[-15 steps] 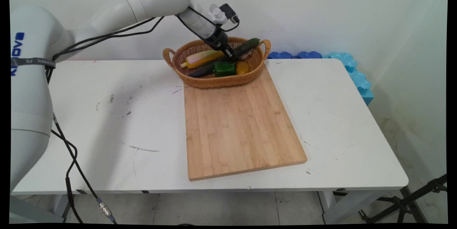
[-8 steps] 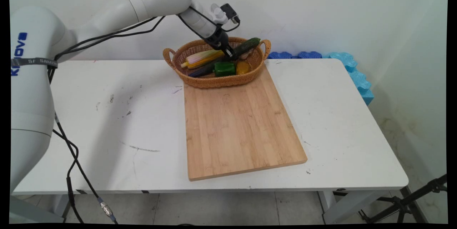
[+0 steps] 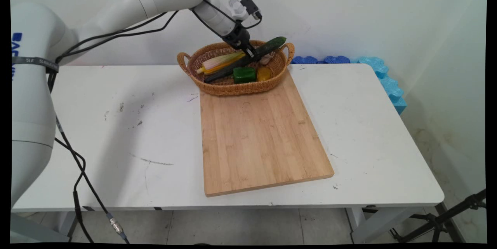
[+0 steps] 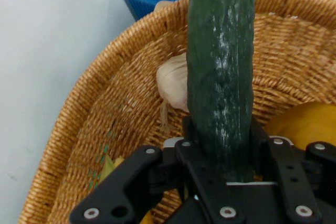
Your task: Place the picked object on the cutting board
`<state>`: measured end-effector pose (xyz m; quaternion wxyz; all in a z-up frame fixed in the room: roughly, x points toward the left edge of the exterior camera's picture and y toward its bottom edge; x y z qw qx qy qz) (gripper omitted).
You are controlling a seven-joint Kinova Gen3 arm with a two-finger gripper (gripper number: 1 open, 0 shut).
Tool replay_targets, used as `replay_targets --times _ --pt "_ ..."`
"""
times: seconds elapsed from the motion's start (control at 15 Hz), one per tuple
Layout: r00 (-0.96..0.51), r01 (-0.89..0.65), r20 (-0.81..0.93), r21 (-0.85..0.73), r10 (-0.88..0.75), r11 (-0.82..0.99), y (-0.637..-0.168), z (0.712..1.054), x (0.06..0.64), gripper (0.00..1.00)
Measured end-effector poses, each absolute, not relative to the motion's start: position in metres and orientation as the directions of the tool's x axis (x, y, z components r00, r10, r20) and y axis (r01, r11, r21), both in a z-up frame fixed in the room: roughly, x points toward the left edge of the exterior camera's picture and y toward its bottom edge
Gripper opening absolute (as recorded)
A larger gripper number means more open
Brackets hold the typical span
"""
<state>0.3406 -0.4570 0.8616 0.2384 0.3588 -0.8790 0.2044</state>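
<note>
Gripper (image 3: 253, 54) clamps the dark green cucumber (image 3: 248, 57) over the wicker basket (image 3: 233, 87), with corn (image 3: 219, 62), green pepper (image 3: 244, 75) and garlic (image 4: 174, 83) lying inside.

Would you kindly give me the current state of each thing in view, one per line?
gripper: shut on the cucumber.
cucumber: gripped, tilted, far end above the basket rim.
basket: holding vegetables, edge on the cutting board.
garlic: lying in the basket.
cutting board: flat on the table, otherwise bare.
</note>
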Motion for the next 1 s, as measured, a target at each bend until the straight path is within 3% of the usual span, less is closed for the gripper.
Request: replay_targets --times 1.0 --pt "-0.719 -0.622 0.557 -0.252 -0.415 0.741 -0.421 0.931 0.317 0.0"
